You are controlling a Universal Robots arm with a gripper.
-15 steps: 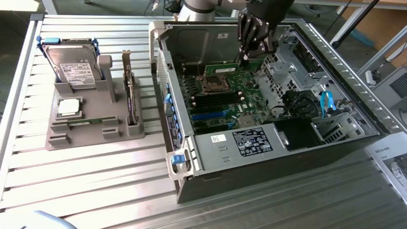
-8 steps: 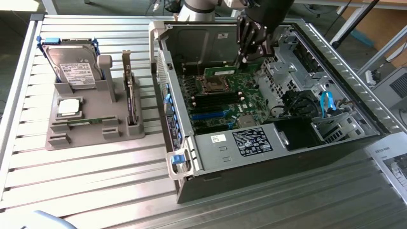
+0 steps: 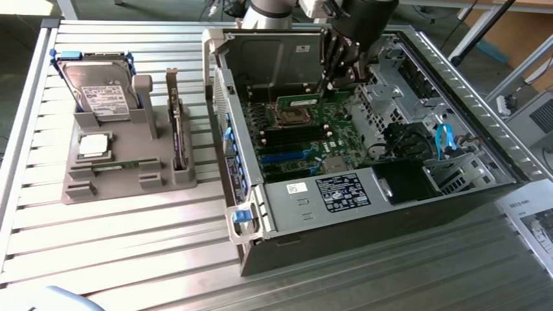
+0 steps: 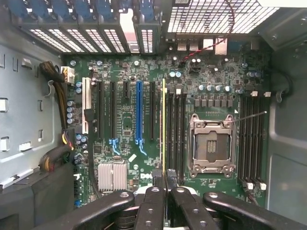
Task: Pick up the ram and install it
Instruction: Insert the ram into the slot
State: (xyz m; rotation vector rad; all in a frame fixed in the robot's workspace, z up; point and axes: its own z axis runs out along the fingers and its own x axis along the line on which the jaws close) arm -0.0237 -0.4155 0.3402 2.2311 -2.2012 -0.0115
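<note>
One pincer (image 4: 165, 176) clamps the ram (image 4: 164, 120) inside the open case (image 3: 363, 236) on a slatted metal table (image 3: 129, 246)

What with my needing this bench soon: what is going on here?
A robot arm is working inside the open computer case. Its end effector is shut on the ram, a thin green stick held edge-on over the motherboard, at the memory slots beside the CPU socket. Whether the stick is seated in a slot I cannot tell. On the table, at the exterior view's left, a grey holder carries a hard drive and an upright card.
</note>
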